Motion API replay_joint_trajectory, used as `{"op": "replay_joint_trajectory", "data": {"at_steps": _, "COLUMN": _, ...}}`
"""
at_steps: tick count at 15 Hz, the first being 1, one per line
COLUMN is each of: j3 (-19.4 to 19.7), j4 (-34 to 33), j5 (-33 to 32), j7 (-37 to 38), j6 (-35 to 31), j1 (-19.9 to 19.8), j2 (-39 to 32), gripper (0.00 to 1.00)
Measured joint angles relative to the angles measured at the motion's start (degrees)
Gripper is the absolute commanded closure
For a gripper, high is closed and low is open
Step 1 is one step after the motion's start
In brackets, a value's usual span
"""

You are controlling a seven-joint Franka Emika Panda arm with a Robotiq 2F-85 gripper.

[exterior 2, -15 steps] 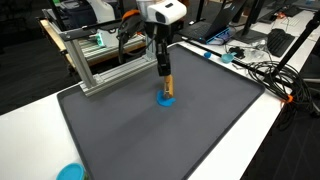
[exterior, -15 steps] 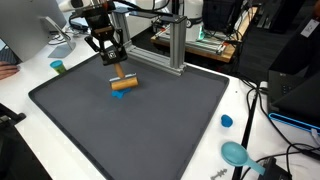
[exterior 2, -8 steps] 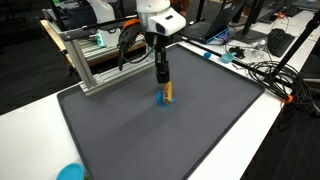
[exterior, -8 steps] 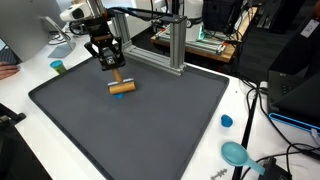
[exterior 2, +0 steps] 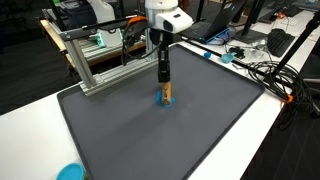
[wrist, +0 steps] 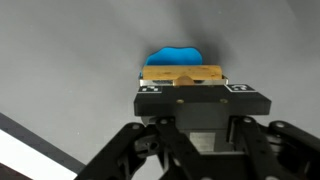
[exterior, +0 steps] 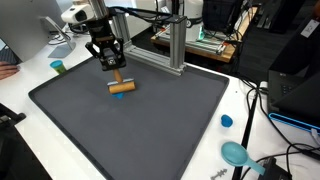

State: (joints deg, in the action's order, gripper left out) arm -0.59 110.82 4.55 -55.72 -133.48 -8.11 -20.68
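The tan wooden cylinder (exterior: 122,87) is the piece you have in hand. It hangs crosswise below the fingers (exterior 2: 164,74), which are only about half closed and clamp its upright handle. In the wrist view the wood (wrist: 183,74) sits square across the grip with an equal length showing on each side. That is probably why it hangs level instead of tipping.

Directly under it, on the dark grey mat (exterior: 150,130), is a bright blue piece (exterior: 118,96), seen in both exterior views. The cylinder sits just over it. You cannot tell from these angles whether the two touch.

Both pieces are in the half of the mat nearer the aluminium frame (exterior: 172,45), which stands along one edge of the mat. The arm comes straight down on them, so the fingers stay clear of the frame's posts.

Off the mat, on the white surface (exterior 2: 25,115), a small teal cup (exterior: 58,67) stands beyond one corner. A small blue cap (exterior: 227,121) and a round teal object (exterior: 235,153) sit past the opposite edge, well apart from the cylinder.
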Motion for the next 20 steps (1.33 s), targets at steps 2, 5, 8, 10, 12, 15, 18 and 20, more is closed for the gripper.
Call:
{"op": "replay_joint_trajectory", "data": {"at_steps": 2, "j3": 0.00, "j4": -1.00, "j5": -0.47, "j7": 0.64, "j6": 1.12, "j1": 0.10, "j2": -0.54, "gripper": 0.78}}
{"op": "replay_joint_trajectory", "data": {"at_steps": 5, "j3": 0.04, "j4": -3.17, "j5": -0.47, "j7": 0.79, "j6": 3.34, "j1": 0.01, "j2": -1.70, "gripper": 0.78}}
{"op": "replay_joint_trajectory", "data": {"at_steps": 8, "j3": 0.07, "j4": -5.51, "j5": -0.47, "j7": 0.98, "j6": 5.73, "j1": -0.22, "j2": -2.96, "gripper": 0.78}}
{"op": "replay_joint_trajectory", "data": {"at_steps": 10, "j3": 0.14, "j4": -7.04, "j5": -0.46, "j7": 1.45, "j6": 7.24, "j1": -0.36, "j2": -3.80, "gripper": 0.78}}
{"op": "replay_joint_trajectory", "data": {"at_steps": 12, "j3": 0.33, "j4": -8.43, "j5": -0.46, "j7": 2.65, "j6": 8.48, "j1": -0.36, "j2": -4.58, "gripper": 0.78}}
{"op": "replay_joint_trajectory", "data": {"at_steps": 15, "j3": 0.51, "j4": -9.92, "j5": -0.47, "j7": 4.14, "j6": 9.74, "j1": -0.36, "j2": -5.44, "gripper": 0.78}}
{"op": "replay_joint_trajectory", "data": {"at_steps": 18, "j3": 0.57, "j4": -10.67, "j5": -1.02, "j7": 5.04, "j6": 10.49, "j1": -0.33, "j2": -5.82, "gripper": 0.78}}
{"op": "replay_joint_trajectory", "data": {"at_steps": 20, "j3": 0.57, "j4": -10.73, "j5": -1.28, "j7": 5.40, "j6": 10.57, "j1": -0.27, "j2": -5.85, "gripper": 0.53}}
